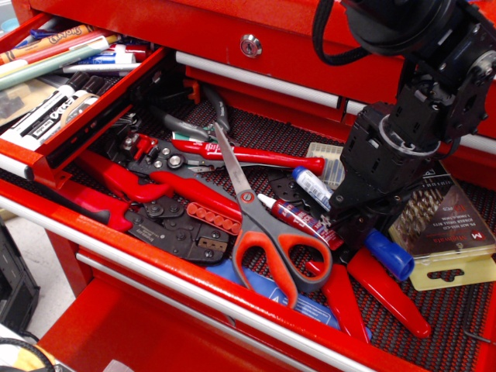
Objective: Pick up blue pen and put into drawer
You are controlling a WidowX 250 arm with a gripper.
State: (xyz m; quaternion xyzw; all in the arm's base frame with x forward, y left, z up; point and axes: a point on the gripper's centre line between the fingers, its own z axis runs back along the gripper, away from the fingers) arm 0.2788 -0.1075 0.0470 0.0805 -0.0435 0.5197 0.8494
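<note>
Gripper: black robot gripper [350,219], fingers closed around the pen's middle.
Pen: thick white-barrelled blue-capped marker [387,253], tilted over the black mesh mat [453,310].
Drawer: small shallow red metal drawer [93,108], upper left.
</note>
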